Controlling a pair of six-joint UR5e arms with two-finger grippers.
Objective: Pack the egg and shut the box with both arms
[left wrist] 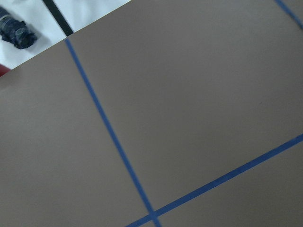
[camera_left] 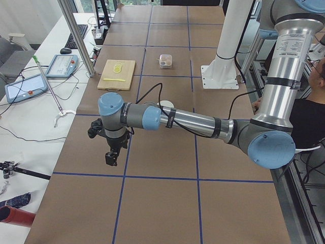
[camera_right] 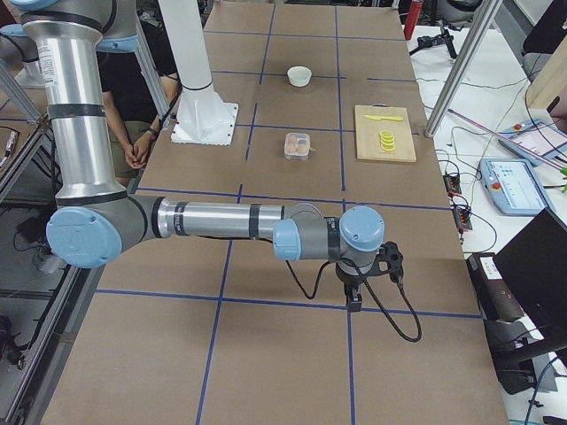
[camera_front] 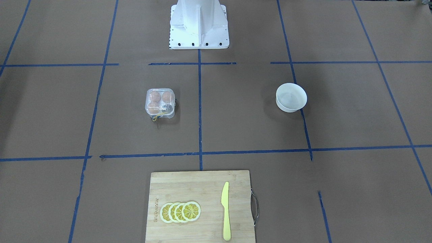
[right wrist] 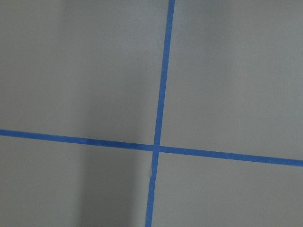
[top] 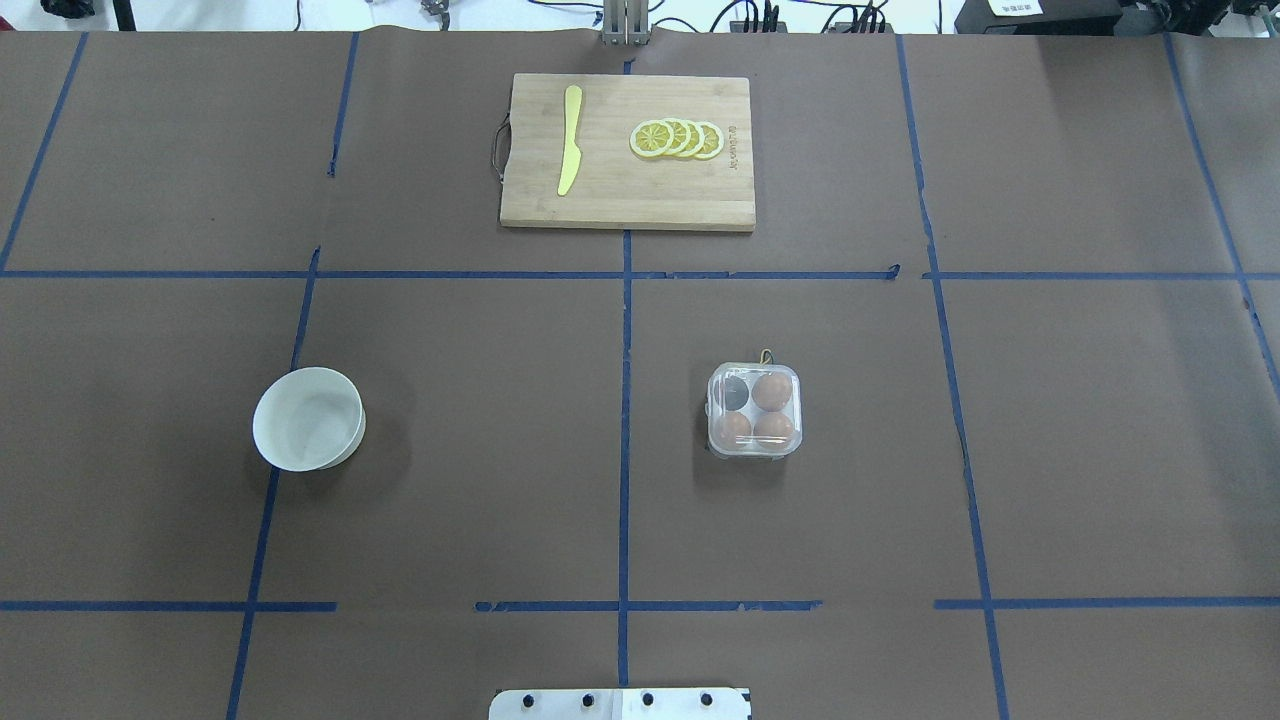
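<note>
The box [top: 754, 410] sits right of the table's middle, its clear lid down over the white tray. Three orange-brown eggs show under the lid; one of them is the egg [top: 771, 391] at the far right cup. The far left cup looks dark. The box also shows in the front-facing view [camera_front: 160, 103]. My left gripper [camera_left: 110, 157] shows only in the exterior left view, far out past the table's left part, pointing down at bare paper. My right gripper [camera_right: 354, 301] shows only in the exterior right view, likewise far from the box. I cannot tell whether either is open or shut.
A round white bowl [top: 308, 418] stands on the left side. A wooden cutting board [top: 628, 200] at the far edge carries a yellow knife [top: 570, 140] and lemon slices [top: 677, 138]. The white pedestal base [camera_front: 199, 25] stands at the near edge.
</note>
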